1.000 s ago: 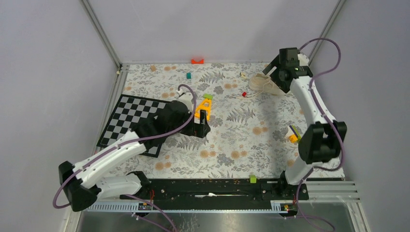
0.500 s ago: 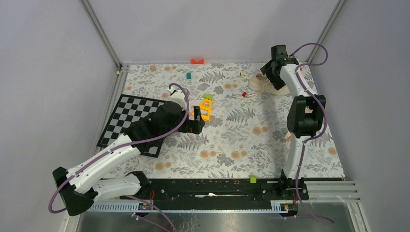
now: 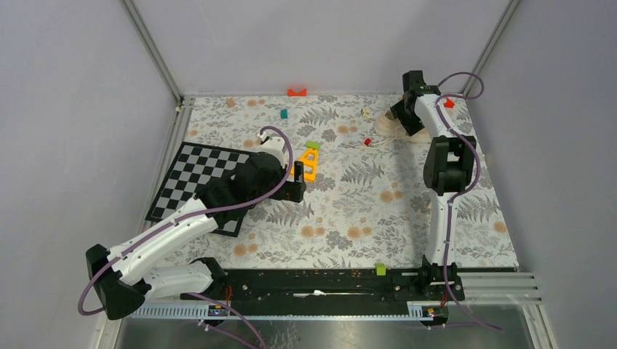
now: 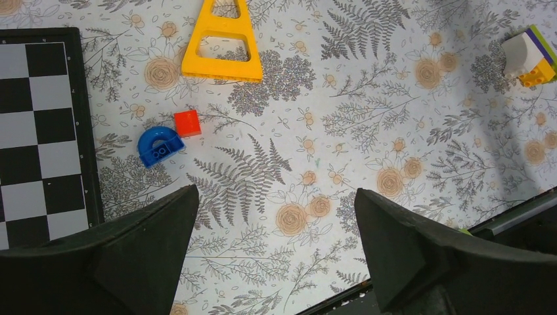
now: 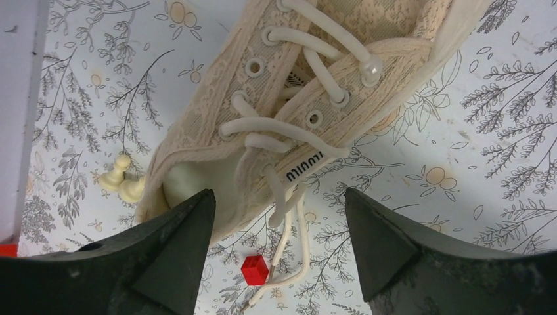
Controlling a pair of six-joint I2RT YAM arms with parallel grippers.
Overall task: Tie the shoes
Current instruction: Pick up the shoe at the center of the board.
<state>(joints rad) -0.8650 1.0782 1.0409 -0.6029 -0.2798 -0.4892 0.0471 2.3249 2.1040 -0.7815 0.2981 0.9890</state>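
**Wide open, both sides**

Spreads right fingers (image 5: 177, 249) wide and empty over cream-beige fabric sneaker (image 5: 217, 105) with loose pale laces, at far right of floral-print surface (image 3: 364, 211). Holds left fingers (image 4: 144, 249) wide above mid-surface, near yellow plastic triangle frame (image 4: 223, 71).

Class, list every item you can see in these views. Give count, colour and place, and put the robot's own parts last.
sneaker: one, cream-beige, far right of the table
laces: cream, loose ends trailing off the sneaker
red cube: one, by the lace ends
second red cube: one, beside the blue arch
blue arch: one, near the chessboard
pawn: one, cream, beside the sneaker
chessboard: one, black and white, left side
yellow triangle: one, centre
block stack: one, white, yellow, purple and green
green block: one, centre
teal block: one, far side
orange piece: one, far edge
left gripper: open, above the cloth
right gripper: open, above the sneaker
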